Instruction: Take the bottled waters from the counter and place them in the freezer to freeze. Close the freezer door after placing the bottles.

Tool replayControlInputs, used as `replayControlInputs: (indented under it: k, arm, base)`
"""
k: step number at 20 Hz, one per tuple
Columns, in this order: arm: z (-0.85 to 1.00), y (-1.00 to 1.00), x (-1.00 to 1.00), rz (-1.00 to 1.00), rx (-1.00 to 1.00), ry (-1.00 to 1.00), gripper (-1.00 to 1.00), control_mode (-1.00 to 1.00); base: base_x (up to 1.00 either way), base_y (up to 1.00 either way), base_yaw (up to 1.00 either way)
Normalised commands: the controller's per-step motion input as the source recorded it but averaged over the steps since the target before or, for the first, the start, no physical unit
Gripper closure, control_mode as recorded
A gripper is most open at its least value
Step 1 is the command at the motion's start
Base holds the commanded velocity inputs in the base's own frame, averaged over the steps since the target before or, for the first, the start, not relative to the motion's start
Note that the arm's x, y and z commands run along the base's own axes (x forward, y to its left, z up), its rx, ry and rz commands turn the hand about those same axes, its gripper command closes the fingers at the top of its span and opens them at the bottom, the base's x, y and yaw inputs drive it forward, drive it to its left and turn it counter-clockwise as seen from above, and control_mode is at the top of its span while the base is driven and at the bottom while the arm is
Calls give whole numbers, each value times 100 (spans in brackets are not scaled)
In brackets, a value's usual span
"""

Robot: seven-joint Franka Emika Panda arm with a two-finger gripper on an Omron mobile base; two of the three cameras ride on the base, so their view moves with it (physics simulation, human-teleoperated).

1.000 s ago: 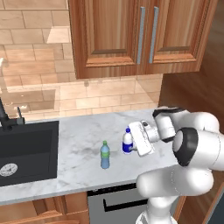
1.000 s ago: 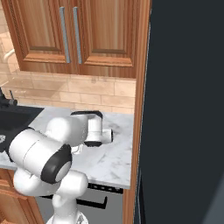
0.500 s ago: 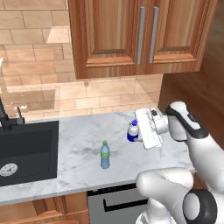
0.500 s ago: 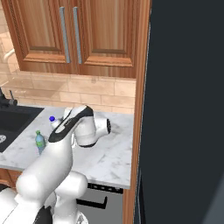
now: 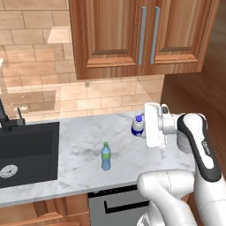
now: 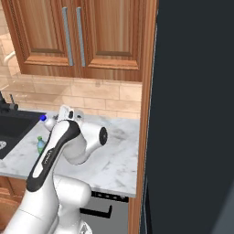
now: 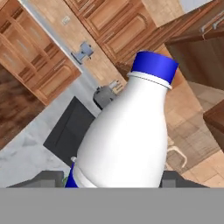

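Observation:
My gripper (image 5: 142,128) is shut on a white bottled water with a blue cap and blue label (image 5: 137,126), held tilted in the air above the right part of the marble counter (image 5: 75,137). In the hand view this bottle (image 7: 127,135) stands large between the dark fingertips (image 7: 44,178). Its blue cap (image 6: 43,118) peeks out beside the arm in the right base view. The pale blue bottle with a green cap (image 5: 105,156) stands upright on the counter, left of and below the gripper, also visible as a small bottle (image 6: 40,144). The dark slate-grey freezer (image 6: 196,119) rises at the right.
A black inset sink (image 5: 26,150) with a dark faucet (image 5: 5,118) lies at the counter's left. Wooden wall cabinets (image 5: 132,39) hang above. A grey dishwasher front (image 5: 112,205) sits under the counter. A wooden side panel (image 6: 145,105) separates counter and freezer.
The gripper has lifted the blue-capped bottle off the counter and carried it up and slightly right while the arm swung round. The green-capped bottle has stayed put.

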Motion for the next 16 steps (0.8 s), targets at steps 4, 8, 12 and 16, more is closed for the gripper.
replayControlInputs:
  k: [4,8,12,16]
  arm:
    - [17,6,-43,-26,22,-12,100,-100]
    - [2,0,0,-10,19,-1,100,-100]
    - [2,-2,-16,-12,46,0,100,-100]
    - [1,0,0,-8,25,0,100,-100]
  base:
    - [0,0,0]
    - [0,0,0]
    - [0,0,0]
    - [0,0,0]
